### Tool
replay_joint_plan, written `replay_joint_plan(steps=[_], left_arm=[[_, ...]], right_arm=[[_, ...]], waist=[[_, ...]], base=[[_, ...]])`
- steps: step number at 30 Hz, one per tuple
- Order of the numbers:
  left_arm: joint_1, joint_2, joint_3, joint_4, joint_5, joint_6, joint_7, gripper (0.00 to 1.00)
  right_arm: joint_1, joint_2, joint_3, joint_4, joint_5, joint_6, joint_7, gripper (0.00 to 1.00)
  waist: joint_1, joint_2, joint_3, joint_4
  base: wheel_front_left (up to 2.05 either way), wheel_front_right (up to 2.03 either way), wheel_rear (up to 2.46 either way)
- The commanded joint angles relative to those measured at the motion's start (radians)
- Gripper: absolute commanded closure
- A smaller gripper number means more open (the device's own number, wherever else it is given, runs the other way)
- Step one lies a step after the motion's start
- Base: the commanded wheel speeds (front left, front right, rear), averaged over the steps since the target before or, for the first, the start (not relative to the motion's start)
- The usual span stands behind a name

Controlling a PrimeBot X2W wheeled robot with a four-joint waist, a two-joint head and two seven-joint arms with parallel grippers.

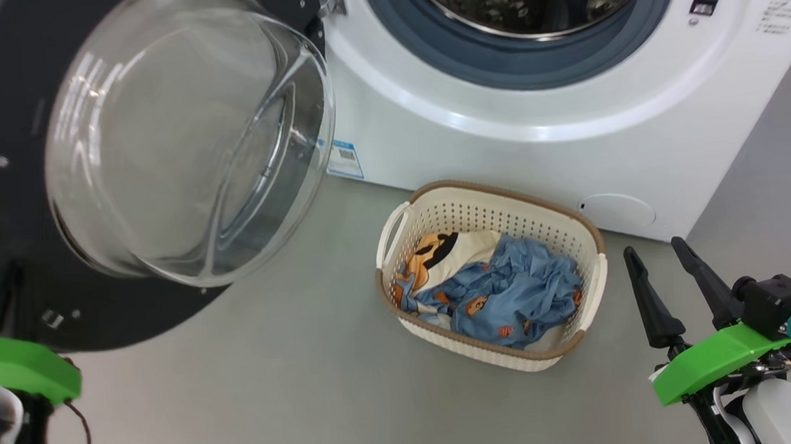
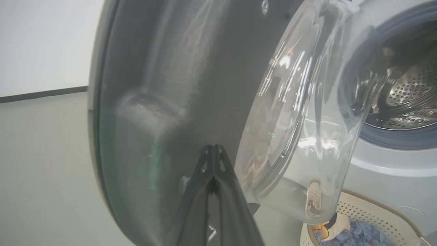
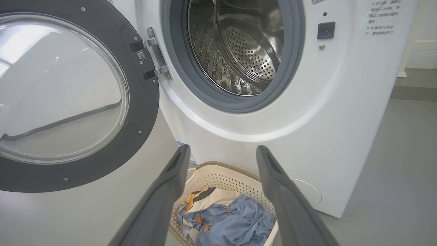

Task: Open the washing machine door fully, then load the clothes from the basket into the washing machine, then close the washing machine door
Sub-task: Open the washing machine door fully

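Observation:
The washing machine (image 1: 502, 152) stands open, its steel drum (image 3: 245, 51) bare inside the grey ring. The washing machine door (image 1: 131, 317) is swung out to the left, glass bowl (image 1: 188, 139) bulging toward me. My left gripper (image 2: 213, 147) is shut with nothing in it, tips right at the door's grey inner face (image 2: 153, 102); I cannot tell whether they touch. The basket (image 1: 498, 190) sits on the floor before the machine, holding the clothes (image 1: 505, 291), light-blue fabric and a cream piece with an orange figure. My right gripper (image 1: 655, 251) is open, right of the basket; in its wrist view (image 3: 222, 150) it looks over the basket (image 3: 218, 177).
Grey floor (image 1: 295, 382) spreads left of and in front of the basket. A blue label (image 1: 344, 157) marks the machine's lower left corner, and a round cover (image 1: 616, 210) sits at its lower right. A white wall with a dark skirting (image 2: 41, 94) lies beyond the door.

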Motion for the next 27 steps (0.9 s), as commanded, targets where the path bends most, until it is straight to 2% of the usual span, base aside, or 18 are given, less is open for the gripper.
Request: replay_joint_plan(steps=[1,8,17,27], left_arm=[[-0.072,0.074,0.047,0.016,0.000,0.000,0.003,1.00],[-0.181,0.099,0.022,0.141,0.013,-0.019,0.010,1.00],[-0.288,0.092,-0.025,0.289,0.037,-0.041,-0.011,1.00],[-0.368,0.103,-0.057,0.432,0.052,-0.061,-0.061,1.00]], right_arm=[[-0.032,-0.012,0.018,-0.024,-0.012,0.008,-0.012,0.00],[-0.046,-0.021,0.013,-0.024,-0.014,0.008,-0.012,0.00],[-0.057,-0.021,0.013,-0.017,-0.011,0.008,-0.012,0.00],[-0.064,-0.019,0.029,-0.014,-0.005,0.008,-0.012,0.00]], waist=[[-0.0001,-0.0001,0.029,0.013],[-0.0001,-0.0001,0.053,0.032],[-0.0001,-0.0001,0.056,0.054],[-0.0001,-0.0001,0.044,0.038]], base=[[0.00,0.00,0.00],[0.00,0.00,0.00],[0.00,0.00,0.00],[0.00,0.00,0.00]])
